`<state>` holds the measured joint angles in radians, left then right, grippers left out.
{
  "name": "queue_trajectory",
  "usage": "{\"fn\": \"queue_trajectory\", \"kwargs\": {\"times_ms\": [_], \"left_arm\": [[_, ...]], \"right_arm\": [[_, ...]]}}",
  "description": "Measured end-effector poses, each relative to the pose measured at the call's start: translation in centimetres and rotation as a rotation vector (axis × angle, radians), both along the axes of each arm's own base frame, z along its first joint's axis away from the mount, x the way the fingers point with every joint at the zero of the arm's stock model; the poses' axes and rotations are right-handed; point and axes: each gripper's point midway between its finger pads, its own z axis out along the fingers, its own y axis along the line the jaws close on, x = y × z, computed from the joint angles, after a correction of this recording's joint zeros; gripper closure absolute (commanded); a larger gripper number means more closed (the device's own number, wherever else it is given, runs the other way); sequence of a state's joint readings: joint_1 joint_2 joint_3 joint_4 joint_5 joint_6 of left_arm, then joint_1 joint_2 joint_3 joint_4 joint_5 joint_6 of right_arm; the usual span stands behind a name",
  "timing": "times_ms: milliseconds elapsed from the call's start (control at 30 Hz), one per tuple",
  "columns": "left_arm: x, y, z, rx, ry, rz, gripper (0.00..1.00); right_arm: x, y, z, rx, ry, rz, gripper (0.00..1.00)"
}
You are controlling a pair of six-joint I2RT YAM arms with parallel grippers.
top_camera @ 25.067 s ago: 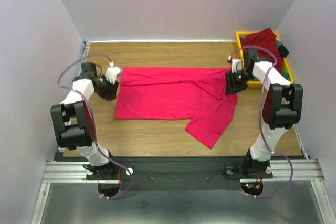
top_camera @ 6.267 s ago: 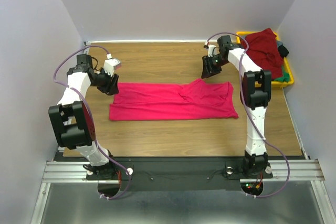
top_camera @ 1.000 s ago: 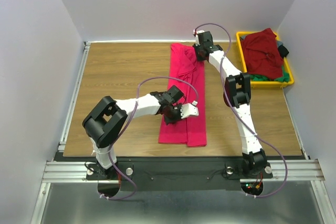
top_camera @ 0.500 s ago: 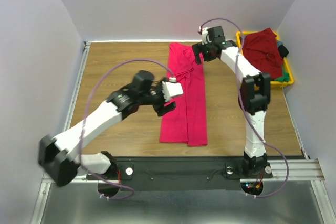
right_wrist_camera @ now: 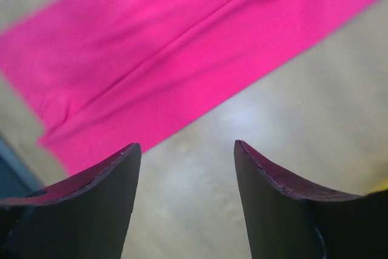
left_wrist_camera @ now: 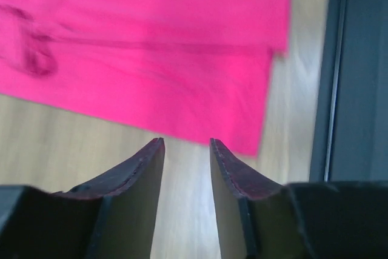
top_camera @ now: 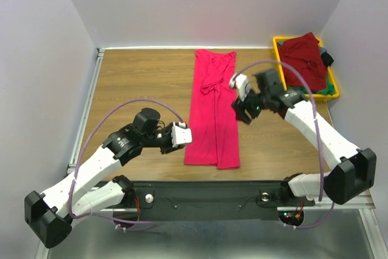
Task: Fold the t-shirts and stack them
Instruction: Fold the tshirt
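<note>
The crimson t-shirt [top_camera: 213,110] lies folded into a long narrow strip, running from the table's back edge toward the front. It also shows in the left wrist view [left_wrist_camera: 151,83] and the right wrist view [right_wrist_camera: 170,59]. My left gripper [top_camera: 181,136] is open and empty just left of the strip's front part. My right gripper [top_camera: 240,110] is open and empty just right of the strip's middle. A maroon-red t-shirt [top_camera: 305,59] lies heaped in the yellow bin, with green and dark cloth under it.
The yellow plastic bin [top_camera: 277,43] stands at the back right corner. The table's dark front rail [left_wrist_camera: 348,77] runs close to the strip's near end. Bare wood lies left and right of the strip.
Both arms have pulled away from the crimson shirt: the left gripper moved off its left edge toward the front, the right gripper came forward from the shirt's back end to its right side.
</note>
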<state>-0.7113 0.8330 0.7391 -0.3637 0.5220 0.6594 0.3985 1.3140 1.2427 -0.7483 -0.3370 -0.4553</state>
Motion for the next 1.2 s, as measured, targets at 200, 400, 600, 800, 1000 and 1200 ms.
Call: {"fn": "queue_trajectory", "kwargs": {"times_ms": [200, 400, 600, 800, 1000, 1200], "left_arm": [[-2.8, 1.8, -7.9, 0.197, 0.046, -0.152, 0.54], [-4.3, 2.0, -11.9, 0.288, 0.006, -0.267, 0.51], [-4.4, 0.4, -13.1, 0.313, -0.032, -0.327, 0.49], [-5.0, -0.7, -13.5, 0.31, -0.065, -0.365, 0.48], [-5.1, -1.2, -14.0, 0.312, -0.08, -0.375, 0.48], [-4.8, -1.5, -14.1, 0.314, -0.093, -0.37, 0.47]], "right_arm": [[-8.2, -1.0, -10.3, -0.129, 0.296, 0.126, 0.42], [-11.4, -0.8, -12.2, -0.159, 0.337, 0.208, 0.41], [-13.5, 0.8, -13.4, -0.2, 0.316, 0.323, 0.37], [-16.0, 1.9, -14.5, -0.26, 0.298, 0.441, 0.34], [-17.4, 1.3, -16.5, -0.345, 0.276, 0.502, 0.33], [-17.1, 1.3, -18.0, -0.403, 0.216, 0.514, 0.35]]}}
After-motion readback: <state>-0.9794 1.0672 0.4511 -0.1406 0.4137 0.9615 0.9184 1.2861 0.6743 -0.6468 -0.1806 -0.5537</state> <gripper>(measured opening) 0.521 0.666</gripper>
